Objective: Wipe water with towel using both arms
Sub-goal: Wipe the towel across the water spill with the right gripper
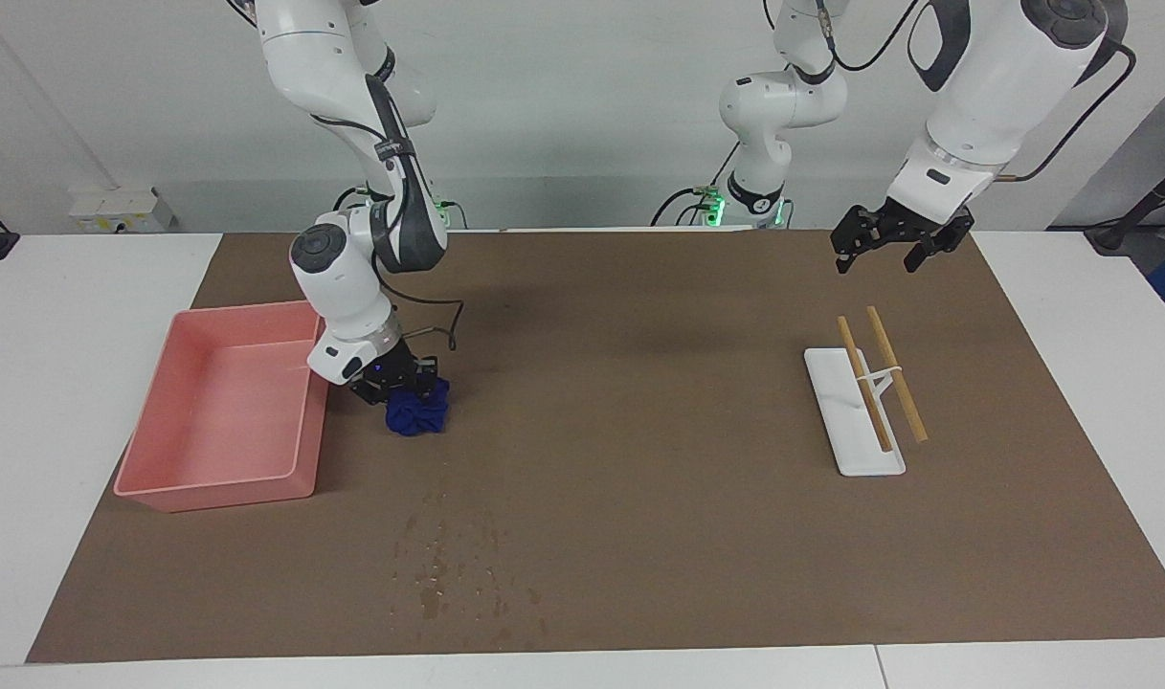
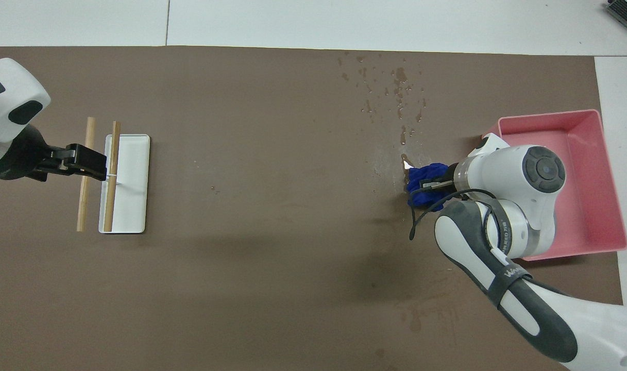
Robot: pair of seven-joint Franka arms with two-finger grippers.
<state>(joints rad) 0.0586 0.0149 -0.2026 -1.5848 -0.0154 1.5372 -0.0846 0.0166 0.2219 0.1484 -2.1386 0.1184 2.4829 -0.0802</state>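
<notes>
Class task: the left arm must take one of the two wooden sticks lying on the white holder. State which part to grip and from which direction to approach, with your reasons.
Grip the wooden stick near its end closest to the robots, coming straight down from above. There the stick lies slightly raised, clear of the white holder, and the open left gripper hangs above the middle of the sticks.

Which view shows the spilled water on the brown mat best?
Overhead: the scattered dark wet spots lie unobstructed, with a glossy streak reaching the small royal-blue cloth towel. The facing view shows only faint spots near the mat's edge.
</notes>
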